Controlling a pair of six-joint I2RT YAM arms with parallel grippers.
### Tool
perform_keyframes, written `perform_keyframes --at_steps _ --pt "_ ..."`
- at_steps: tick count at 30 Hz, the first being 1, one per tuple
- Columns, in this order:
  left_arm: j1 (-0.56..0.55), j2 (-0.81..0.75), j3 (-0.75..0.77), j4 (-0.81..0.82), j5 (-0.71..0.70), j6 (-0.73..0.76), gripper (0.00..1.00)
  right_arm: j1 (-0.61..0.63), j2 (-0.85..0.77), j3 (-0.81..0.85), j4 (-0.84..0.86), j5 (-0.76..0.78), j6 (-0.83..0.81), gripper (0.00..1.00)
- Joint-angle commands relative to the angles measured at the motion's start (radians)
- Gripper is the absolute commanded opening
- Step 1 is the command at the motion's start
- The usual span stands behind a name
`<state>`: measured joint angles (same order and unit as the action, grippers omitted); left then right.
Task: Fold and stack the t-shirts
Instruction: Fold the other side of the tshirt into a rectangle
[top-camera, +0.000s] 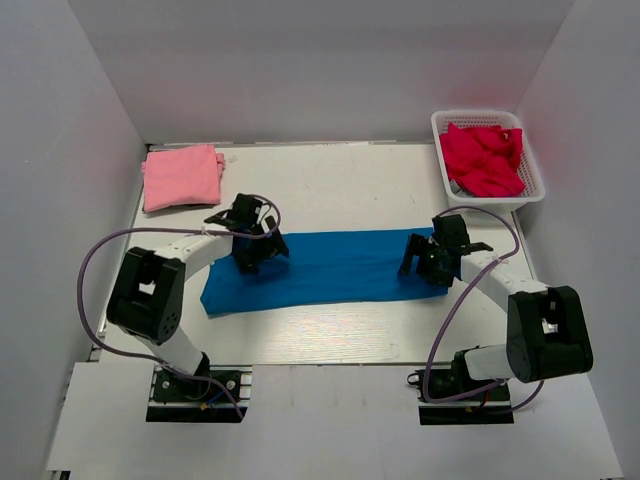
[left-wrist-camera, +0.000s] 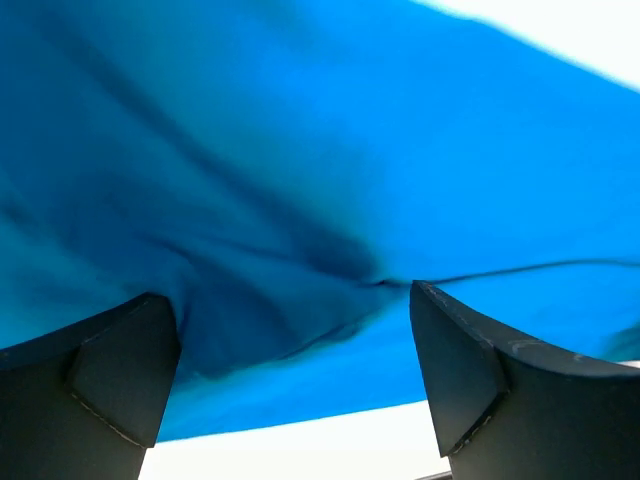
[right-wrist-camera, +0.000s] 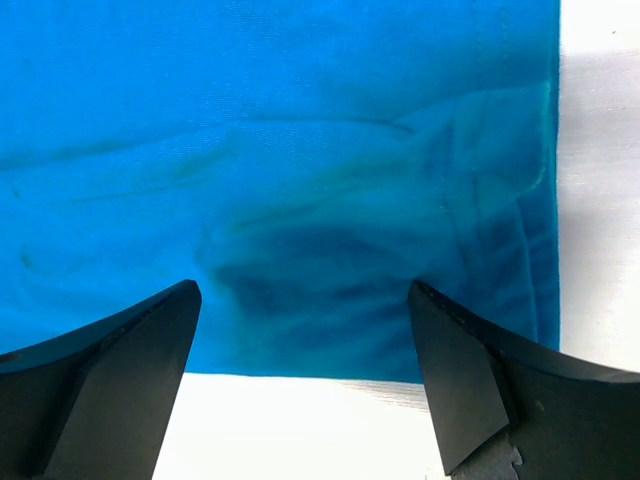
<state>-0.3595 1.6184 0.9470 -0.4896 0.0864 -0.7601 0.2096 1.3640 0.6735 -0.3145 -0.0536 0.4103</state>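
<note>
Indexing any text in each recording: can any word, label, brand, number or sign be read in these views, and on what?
None can be read. The blue t-shirt, the pink t-shirt, the red clothes and the white basket show no print, tag or label in any view.

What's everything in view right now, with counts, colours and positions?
Bright blue cotton t-shirt: one, blue, laid as a long strip across the table's middle.
Pale pink cotton t-shirt: one, pink, folded, far left corner.
White plastic basket: one, white, far right corner.
Red crumpled clothing: count unclear, red, heaped in the basket.
White table: one, white, under everything.
Left claw: one, black, open over the blue shirt's left part.
Right claw: one, black, open over the shirt's right end.
</note>
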Motion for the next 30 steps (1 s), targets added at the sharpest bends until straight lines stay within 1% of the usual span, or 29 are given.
perform_keyframes --at_steps 1,4,7,8,10,11,12,14,16,18,21,22,23,24,27,28,30 --pt "-0.013 0.008 0.108 0.037 -0.037 0.010 1.00 -0.003 -0.011 0.038 -0.005 0.020 -0.018 0.90" --pt "-0.013 0.078 0.214 0.037 -0.037 0.050 1.00 -0.004 -0.002 0.040 -0.012 0.032 -0.019 0.90" --pt "-0.013 0.152 0.304 0.037 -0.001 0.071 1.00 -0.004 0.006 0.050 -0.037 0.049 -0.016 0.90" --pt "-0.013 0.206 0.356 0.037 -0.001 0.087 1.00 -0.003 0.004 0.055 -0.041 0.082 -0.010 0.90" --pt "-0.013 0.265 0.421 -0.015 -0.010 0.119 1.00 -0.004 0.006 0.063 -0.057 0.089 -0.010 0.90" --pt "-0.013 0.318 0.496 -0.042 -0.022 0.131 1.00 -0.004 0.009 0.067 -0.061 0.090 -0.008 0.90" --pt "-0.013 0.342 0.533 -0.075 -0.057 0.140 1.00 -0.003 0.007 0.070 -0.064 0.095 -0.007 0.90" --pt "-0.013 0.374 0.617 -0.133 -0.071 0.191 1.00 -0.004 0.003 0.074 -0.074 0.103 -0.007 0.90" --pt "-0.013 0.385 0.657 -0.162 -0.085 0.246 1.00 -0.003 -0.006 0.070 -0.070 0.098 -0.007 0.90" --pt "-0.013 0.385 0.685 -0.176 -0.108 0.264 1.00 -0.001 -0.012 0.058 -0.071 0.095 -0.011 0.90" --pt "-0.013 0.255 0.623 -0.172 -0.132 0.265 1.00 -0.001 -0.034 0.046 -0.066 0.095 -0.019 0.90" --pt "-0.013 0.211 0.548 -0.144 -0.132 0.251 1.00 -0.003 -0.037 0.041 -0.063 0.095 -0.018 0.90" --pt "-0.013 0.163 0.506 -0.130 -0.132 0.251 1.00 -0.003 -0.040 0.041 -0.066 0.093 -0.019 0.90" --pt "-0.013 0.068 0.460 -0.118 -0.132 0.239 1.00 -0.004 -0.043 0.037 -0.063 0.095 -0.018 0.90" --pt "-0.013 -0.079 0.285 -0.109 -0.123 0.187 1.00 -0.003 -0.043 0.028 -0.060 0.090 -0.025 0.90" --pt "-0.013 -0.106 0.201 -0.109 -0.114 0.171 1.00 -0.001 -0.043 0.029 -0.055 0.092 -0.022 0.90" --pt "-0.013 -0.152 0.112 -0.074 -0.051 0.137 1.00 -0.001 -0.039 0.026 -0.052 0.092 -0.024 0.90"
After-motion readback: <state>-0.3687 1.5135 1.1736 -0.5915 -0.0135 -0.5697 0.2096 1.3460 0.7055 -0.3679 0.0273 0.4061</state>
